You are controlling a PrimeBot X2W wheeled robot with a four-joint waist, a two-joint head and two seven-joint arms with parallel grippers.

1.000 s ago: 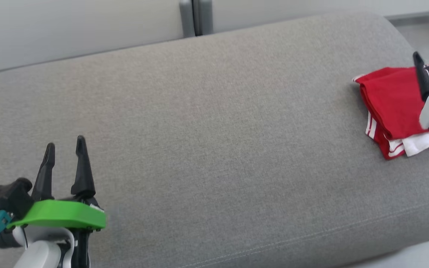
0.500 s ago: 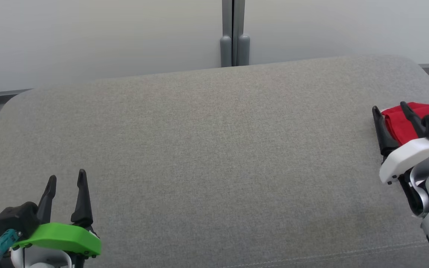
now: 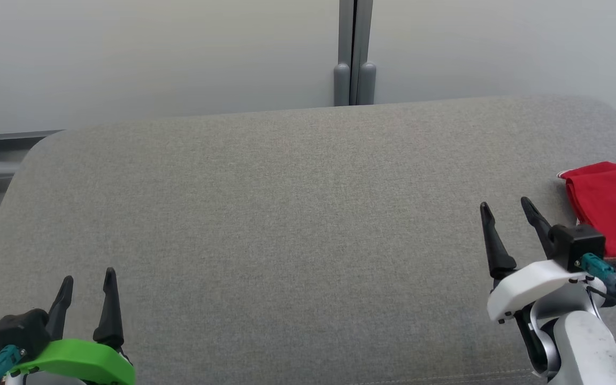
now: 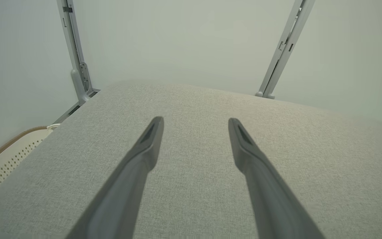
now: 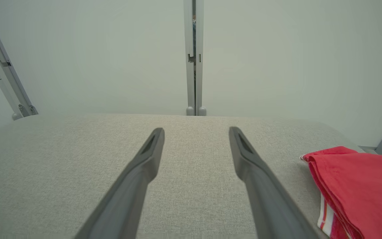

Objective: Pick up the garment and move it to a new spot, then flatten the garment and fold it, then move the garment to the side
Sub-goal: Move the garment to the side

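Garment [image 3: 613, 208] is lying folded at the cushion's [image 3: 286, 214] right end. Left gripper [image 3: 88, 275] and right gripper [image 3: 504, 203] are hovering, fingers spread, empty.

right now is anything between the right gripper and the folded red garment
Nothing visible. The open right gripper hovers just left of the folded red garment, with just grey cushion between them.

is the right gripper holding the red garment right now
No, the right gripper is open with nothing between its fingers, above the grey cushion, and the folded red garment lies off to one side of it.
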